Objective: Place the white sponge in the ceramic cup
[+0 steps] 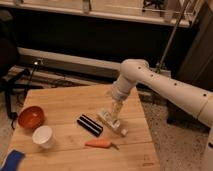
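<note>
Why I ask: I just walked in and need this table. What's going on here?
The robot's arm reaches over the wooden table, its gripper down at a white blocky object near the middle. The sponge, a blue pad, lies at the lower-left corner of the view, far from the gripper. The ceramic cup stands upright nearby, beside a red-orange bowl; the sponge is not yet in it.

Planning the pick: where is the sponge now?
In the camera view, the sponge lies at the front-left corner of the table, beside the ceramic cup; the gripper is far off to the right, above the white block.
</note>
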`<action>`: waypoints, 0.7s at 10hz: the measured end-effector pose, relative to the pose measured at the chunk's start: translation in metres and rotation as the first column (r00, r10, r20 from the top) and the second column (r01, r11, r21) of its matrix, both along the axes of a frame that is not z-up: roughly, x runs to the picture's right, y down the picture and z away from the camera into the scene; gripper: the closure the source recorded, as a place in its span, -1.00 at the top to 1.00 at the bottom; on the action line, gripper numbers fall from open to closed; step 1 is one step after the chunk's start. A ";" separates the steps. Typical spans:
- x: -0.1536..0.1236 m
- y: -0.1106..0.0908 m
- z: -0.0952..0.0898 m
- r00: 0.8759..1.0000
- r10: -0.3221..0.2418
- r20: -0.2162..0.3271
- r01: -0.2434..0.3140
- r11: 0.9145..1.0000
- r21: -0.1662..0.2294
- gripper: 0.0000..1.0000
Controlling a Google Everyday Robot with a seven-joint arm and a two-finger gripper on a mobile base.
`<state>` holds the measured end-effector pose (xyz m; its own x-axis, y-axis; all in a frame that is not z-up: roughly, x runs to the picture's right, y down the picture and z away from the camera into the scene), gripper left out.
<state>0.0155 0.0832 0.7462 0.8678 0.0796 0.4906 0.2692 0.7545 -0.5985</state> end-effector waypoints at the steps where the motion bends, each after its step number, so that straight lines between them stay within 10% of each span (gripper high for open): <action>1: 0.000 -0.002 -0.001 1.000 -0.005 0.003 0.005 1.000 0.006 0.60; 4: -0.054 -0.045 -0.047 0.982 -0.175 0.068 0.160 0.970 0.183 0.60; 7: -0.135 -0.038 -0.107 0.913 -0.380 0.149 0.317 0.890 0.328 0.60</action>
<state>-0.1197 0.0453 0.6395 0.6914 -0.3826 0.6129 0.6387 0.7202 -0.2709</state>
